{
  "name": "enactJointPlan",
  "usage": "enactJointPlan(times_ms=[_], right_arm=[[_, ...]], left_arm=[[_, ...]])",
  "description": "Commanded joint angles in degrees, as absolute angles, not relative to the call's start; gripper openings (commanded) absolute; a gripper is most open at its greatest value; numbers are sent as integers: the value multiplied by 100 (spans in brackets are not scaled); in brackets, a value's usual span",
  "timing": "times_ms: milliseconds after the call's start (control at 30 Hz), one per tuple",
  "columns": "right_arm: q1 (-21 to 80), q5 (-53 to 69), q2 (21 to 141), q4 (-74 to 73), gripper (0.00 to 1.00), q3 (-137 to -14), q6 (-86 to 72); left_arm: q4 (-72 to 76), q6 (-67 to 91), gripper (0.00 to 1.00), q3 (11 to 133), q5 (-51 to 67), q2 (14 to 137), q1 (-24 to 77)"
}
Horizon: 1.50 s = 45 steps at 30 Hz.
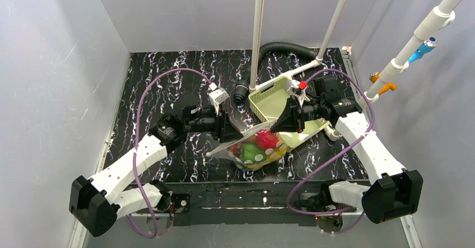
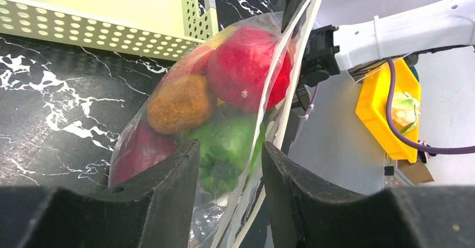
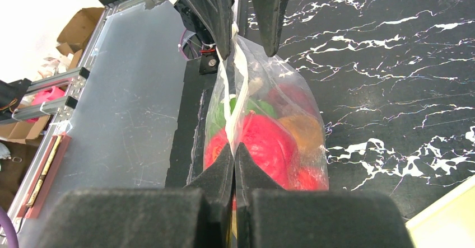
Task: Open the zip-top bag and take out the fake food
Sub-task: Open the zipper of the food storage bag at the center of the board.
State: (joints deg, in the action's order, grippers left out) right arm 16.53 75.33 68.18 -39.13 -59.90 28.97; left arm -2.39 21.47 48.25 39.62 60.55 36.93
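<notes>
There's the zip-top bag [image 1: 255, 150], just in front of the pale green basket [image 1: 256, 99] on the side nearer my bases, and it's bulging with the fake food [image 1: 263, 141]. Up top is a big red round fruit [image 2: 246, 66] with a brownish-orange piece [image 2: 180, 103] beside it. A green piece [image 2: 227, 147] sits lower, and there's something dark red at the bottom.

My right gripper [image 3: 234, 153] is clamped on the bag's top strip at the basket's front corner, jaws pressed together with the plastic pinched between them. My left gripper [image 2: 229, 146] is partway along the bag's top strip, jaws apart, one finger on each side of the film, not pinching.

Whether the bag's belly touches the black marbled tabletop [image 1: 168, 74], I cannot tell.
</notes>
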Motion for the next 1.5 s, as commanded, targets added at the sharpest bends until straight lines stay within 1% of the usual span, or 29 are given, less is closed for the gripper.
enactJointPlan(times_ms=[0, 67, 133, 200, 267, 300, 367, 500, 533, 567, 600, 700, 733, 767, 933, 1033, 1200, 1300, 1467], right_arm=[[1679, 7704, 6680, -3946, 1, -6144, 3005], [1679, 7698, 6680, -3947, 1, -6144, 3000], [1679, 7695, 6689, -3946, 1, -6145, 3006], [1679, 7676, 6697, -3938, 1, -6144, 3006], [1679, 7656, 6710, -3938, 1, -6144, 2998], [1679, 7639, 6707, -3929, 1, -6144, 2991], [1679, 7583, 6702, -3887, 1, -6144, 2953], [1692, 7521, 6706, -3802, 11, -6170, 2768], [1701, 7497, 6712, -3833, 16, -6208, 2769], [1704, 7456, 6713, -3877, 23, -6264, 2767], [1721, 7388, 6725, -3939, 34, -6323, 2773], [1811, 6998, 6841, -4431, 83, -6655, 3069], [1850, 6786, 6911, -4708, 95, -6929, 3266], [1880, 6605, 6995, -5007, 98, -7143, 3438], [1898, 6040, 7338, -6127, 98, -8100, 4041], [1898, 5830, 7319, -6194, 98, -8375, 4094], [1898, 5816, 7340, -6160, 98, -8448, 4141], [1900, 5968, 7416, -6070, 98, -8270, 4152], [2006, 6179, 7601, -5825, 98, -7879, 4124]], left_arm=[[-273, 2016, 42, 4886, 3930, 6096, 3816], [-316, 1969, 39, 4907, 3913, 6155, 3881], [-362, 1925, 31, 4941, 3907, 6230, 3930], [-407, 1889, 18, 4977, 3919, 6279, 3953], [-532, 1794, 2, 5044, 3907, 6301, 3955], [-627, 1739, 0, 5078, 3864, 6275, 3955], [-800, 1688, 0, 5155, 3721, 6197, 3955], [-1136, 1669, 0, 5265, 3205, 5880, 3930], [-1236, 1670, 0, 5316, 3120, 5806, 3907], [-1369, 1679, 0, 5379, 2979, 5744, 3874], [-1514, 1719, 0, 5435, 2719, 5668, 3855], [-1806, 1723, 0, 5580, 2412, 5468, 3640], [-1937, 1705, 0, 5672, 2394, 5453, 3511], [-2082, 1663, 0, 5784, 2383, 5446, 3371], [-2658, 1383, 0, 6448, 2370, 5736, 2680], [-2957, 1171, 0, 7031, 2277, 6073, 2292], [-3231, 628, 0, 7801, 1209, 6613, 2180], [-2960, 483, 0, 7663, 1015, 6887, 2180], [-2288, 704, 0, 6906, 1413, 7448, 2171]])
